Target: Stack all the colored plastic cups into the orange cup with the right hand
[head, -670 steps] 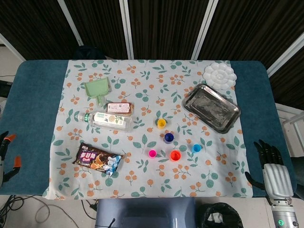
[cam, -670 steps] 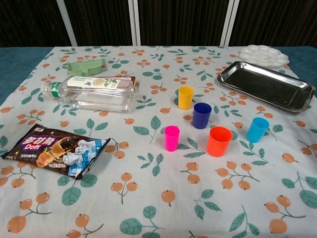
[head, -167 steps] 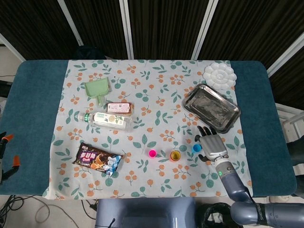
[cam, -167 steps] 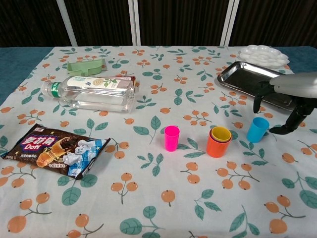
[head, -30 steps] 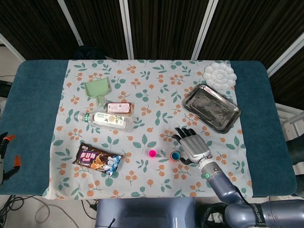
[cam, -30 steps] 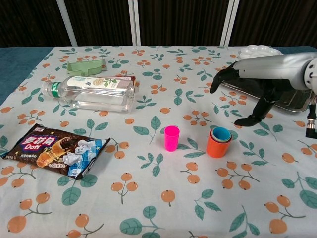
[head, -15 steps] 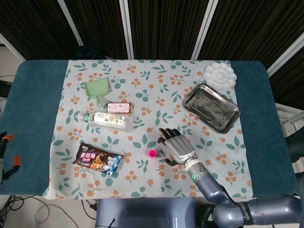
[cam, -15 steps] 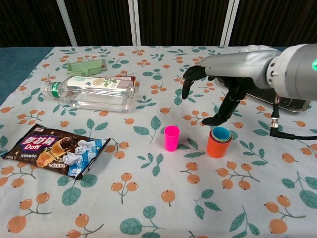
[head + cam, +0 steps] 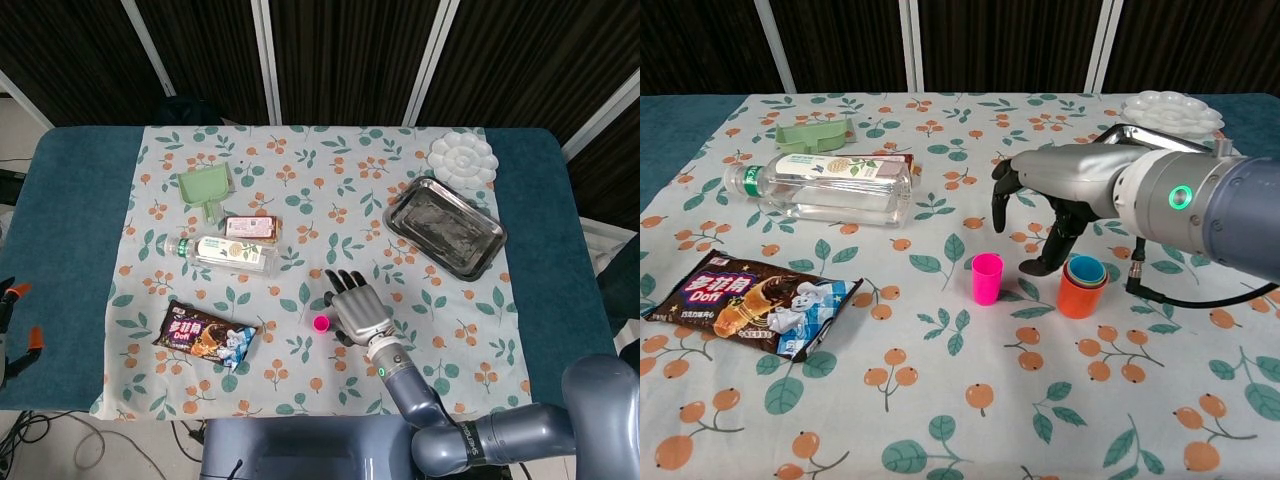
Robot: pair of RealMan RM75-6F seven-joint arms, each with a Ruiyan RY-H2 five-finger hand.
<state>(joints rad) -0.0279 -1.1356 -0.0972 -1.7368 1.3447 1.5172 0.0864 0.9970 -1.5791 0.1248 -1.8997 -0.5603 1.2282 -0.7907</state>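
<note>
The orange cup [image 9: 1079, 293] stands right of centre on the cloth with other cups nested in it; a light blue rim [image 9: 1087, 269] shows on top. In the head view the hand hides this stack. A pink cup [image 9: 987, 278] [image 9: 321, 323] stands alone to its left. My right hand [image 9: 1040, 195] [image 9: 358, 308] hovers open, fingers spread and pointing down, above and just right of the pink cup, holding nothing. The thumb tip [image 9: 1032, 267] hangs low between the pink cup and the orange stack. My left hand [image 9: 12, 330] sits off the table at the far left edge of the head view.
A clear water bottle [image 9: 830, 187] lies on its side at the left, with a brown box and green scoop [image 9: 816, 132] behind it. A chocolate snack bag [image 9: 748, 302] lies front left. A steel tray [image 9: 445, 227] and white palette [image 9: 462, 158] sit at the back right.
My right hand has moved left from above the orange stack to over the pink cup, staying open. The cups have not moved.
</note>
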